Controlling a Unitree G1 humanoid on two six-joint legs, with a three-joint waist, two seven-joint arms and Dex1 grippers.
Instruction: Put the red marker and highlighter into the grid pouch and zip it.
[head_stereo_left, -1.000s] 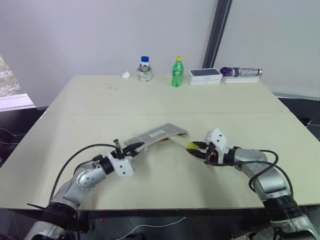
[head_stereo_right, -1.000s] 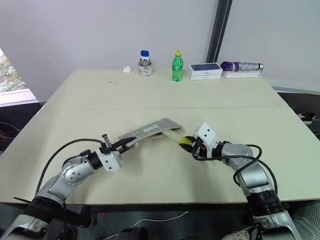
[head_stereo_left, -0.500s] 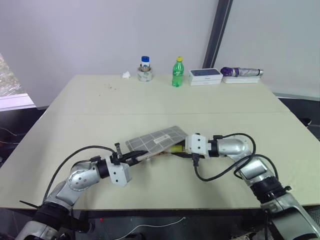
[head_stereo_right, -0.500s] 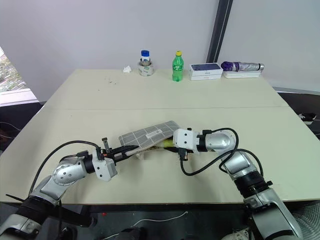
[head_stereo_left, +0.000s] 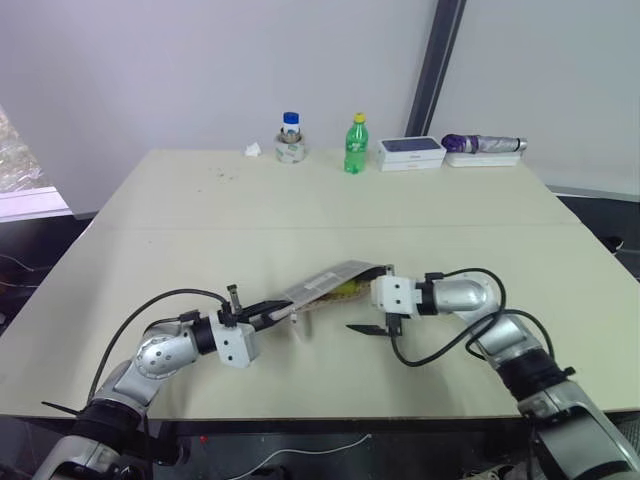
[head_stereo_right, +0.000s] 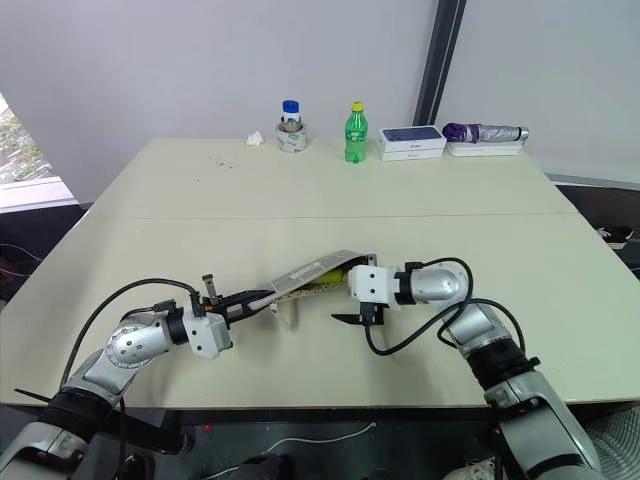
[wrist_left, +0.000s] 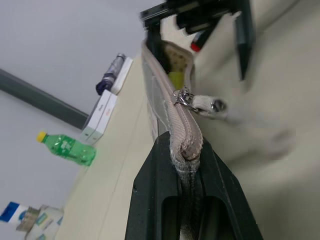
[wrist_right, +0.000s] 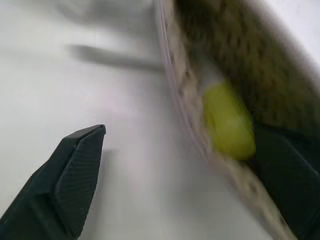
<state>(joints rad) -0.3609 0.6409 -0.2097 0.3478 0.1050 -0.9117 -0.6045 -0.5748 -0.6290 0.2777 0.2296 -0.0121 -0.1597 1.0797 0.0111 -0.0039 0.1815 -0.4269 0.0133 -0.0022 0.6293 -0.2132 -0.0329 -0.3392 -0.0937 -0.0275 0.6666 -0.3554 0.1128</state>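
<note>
A bare lab or office room — plain table (head_stereo_left: 180, 215), blank white walls (head_stereo_left: 180, 70), boxed goods (head_stereo_left: 409, 152)

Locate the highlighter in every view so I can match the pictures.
Left eye view: highlighter, yellow sliver in the mouth of the grid pouch, table centre.
Right eye view: yellow strip under the pouch's raised flap.
Left wrist view: yellow patch inside the open pouch, past the zipper pull.
Right wrist view: yellow cap end inside the pouch mouth.
Shared landmark: the pouch's open zipper edge.
</note>
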